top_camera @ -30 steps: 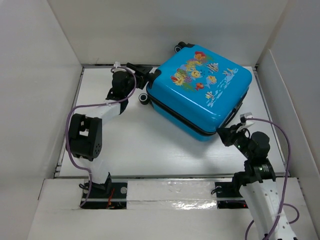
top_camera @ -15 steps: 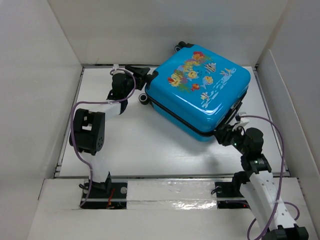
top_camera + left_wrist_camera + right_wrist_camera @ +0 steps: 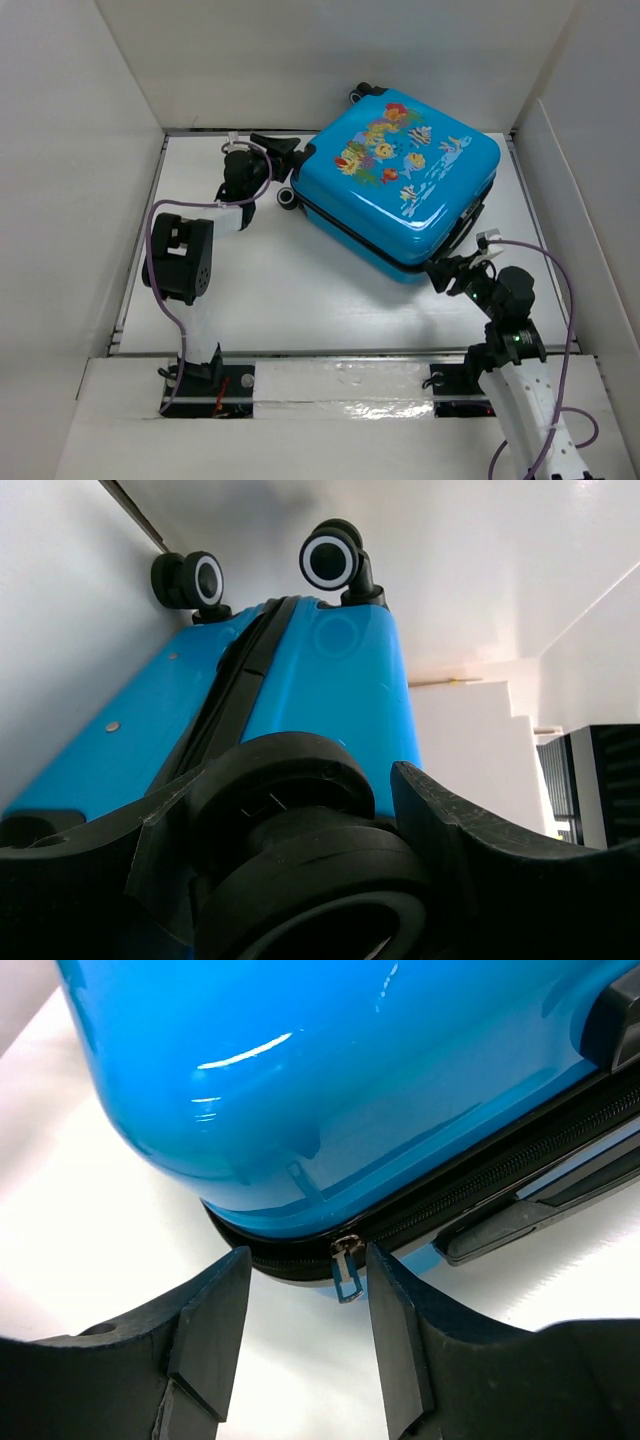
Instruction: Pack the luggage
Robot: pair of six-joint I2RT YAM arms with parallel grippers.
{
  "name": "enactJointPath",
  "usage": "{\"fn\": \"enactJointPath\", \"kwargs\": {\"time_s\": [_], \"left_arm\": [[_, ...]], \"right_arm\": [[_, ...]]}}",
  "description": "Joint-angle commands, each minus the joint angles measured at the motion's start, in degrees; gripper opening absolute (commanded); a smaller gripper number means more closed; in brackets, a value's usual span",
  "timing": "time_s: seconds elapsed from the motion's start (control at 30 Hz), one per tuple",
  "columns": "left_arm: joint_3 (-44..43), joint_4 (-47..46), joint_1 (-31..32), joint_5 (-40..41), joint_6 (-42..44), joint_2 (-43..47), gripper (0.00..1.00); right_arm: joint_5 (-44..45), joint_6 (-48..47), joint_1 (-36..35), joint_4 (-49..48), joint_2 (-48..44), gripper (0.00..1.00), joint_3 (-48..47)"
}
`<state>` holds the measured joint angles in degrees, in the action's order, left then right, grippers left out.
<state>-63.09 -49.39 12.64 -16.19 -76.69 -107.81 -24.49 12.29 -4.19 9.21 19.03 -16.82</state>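
The luggage (image 3: pixel 400 190) is a bright-blue hard-shell case with fish print, lying closed and flat at the back right. My left gripper (image 3: pixel 292 160) is at its left corner, shut around one black wheel (image 3: pixel 300 870), with a finger pressed against each side. Two more wheels (image 3: pixel 330 558) show at the far end of the case (image 3: pixel 330 700). My right gripper (image 3: pixel 440 270) is at the case's near corner and is open. Its fingers (image 3: pixel 215 1310) stand either side of the small metal zipper pull (image 3: pixel 347 1268), which hangs from the black zipper trim (image 3: pixel 480 1195) without touching them.
White walls enclose the white table (image 3: pixel 270 290) on the left, back and right. A raised white ledge (image 3: pixel 330 380) runs along the near edge by the arm bases. The case's black side handle (image 3: pixel 520 1222) lies just right of the zipper pull.
My right gripper has opened at the case's near corner, around the zipper pull. The case has shifted slightly toward the left. My left gripper stays on the wheel.
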Motion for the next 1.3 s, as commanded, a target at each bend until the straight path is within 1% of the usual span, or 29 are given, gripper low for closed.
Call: {"fn": "enactJointPath", "kwargs": {"time_s": [0.0,0.07,0.1,0.17,0.27,0.3,0.33,0.43,0.57,0.67,0.7,0.73,0.83,0.87,0.9,0.97,1.07,1.17,1.27], "left_arm": [[-4.05,-6.26,-0.25,-3.33,2.07,7.08,0.00],[-5.99,-4.15,0.36,-3.50,2.07,9.54,0.00],[-6.60,-3.44,0.89,-3.68,2.15,10.24,0.00],[-7.48,-2.03,1.42,-3.68,2.15,12.53,0.00],[-8.28,-0.18,1.95,-3.94,2.24,14.38,0.00],[-8.19,-0.36,1.95,-4.20,1.63,14.64,0.00],[-8.02,-0.19,1.95,-4.38,1.54,14.99,0.00],[-5.74,-0.36,1.95,-4.21,1.37,16.13,0.00],[-0.81,-3.69,1.95,-5.26,-1.00,15.70,0.00],[2.43,-4.14,1.95,-4.12,-0.22,15.87,0.00],[3.32,-4.40,1.95,-3.94,-0.05,15.96,0.00],[4.19,-5.27,1.95,-3.77,-0.04,15.96,0.00],[6.92,-6.94,1.95,-3.07,0.13,14.92,0.00],[7.45,-7.39,1.95,-2.98,0.22,14.56,0.00],[7.37,-7.57,1.95,-2.89,0.31,13.95,0.00],[6.41,-8.27,1.42,-3.32,0.22,12.02,0.00],[4.39,-8.36,0.89,-4.03,0.31,9.47,0.00],[1.32,-8.36,0.28,-4.91,0.13,6.48,0.00],[-0.97,-8.45,-0.43,-5.52,-0.04,3.93,0.00]], "right_arm": [[-0.91,0.27,0.14,1.07,-2.32,0.57,-2.78],[-0.21,-0.16,0.14,2.03,-3.47,0.58,-4.79],[0.23,-0.51,0.14,4.04,-3.73,0.59,-5.59],[0.49,-1.13,0.14,6.16,-4.26,0.58,-7.17],[-0.03,-0.44,0.14,7.57,-5.92,0.44,-7.88],[-0.20,0.09,0.14,7.84,-6.54,0.31,-7.44],[-0.47,0.79,0.14,8.10,-7.33,0.25,-7.09],[-0.38,3.00,0.14,8.80,-10.58,0.20,-5.16],[4.18,4.14,0.14,9.86,-13.49,0.20,-3.40],[4.36,4.67,0.14,10.39,-12.26,0.30,-2.78],[4.54,4.67,0.14,11.26,-11.65,0.36,-2.61],[4.89,4.58,0.14,11.61,-10.69,0.38,-2.43],[4.36,5.19,0.14,10.30,-9.98,0.39,-1.47],[5.32,5.80,0.14,9.78,-9.97,0.36,-1.03],[5.59,6.42,0.14,8.99,-9.97,0.32,0.46],[4.81,7.30,0.14,6.17,-10.15,0.31,1.70],[4.45,7.22,0.14,6.17,-10.24,0.29,2.23],[5.77,7.31,0.14,6.26,-10.15,0.32,2.14],[5.51,7.31,0.14,4.68,-9.36,0.40,3.01]]}}
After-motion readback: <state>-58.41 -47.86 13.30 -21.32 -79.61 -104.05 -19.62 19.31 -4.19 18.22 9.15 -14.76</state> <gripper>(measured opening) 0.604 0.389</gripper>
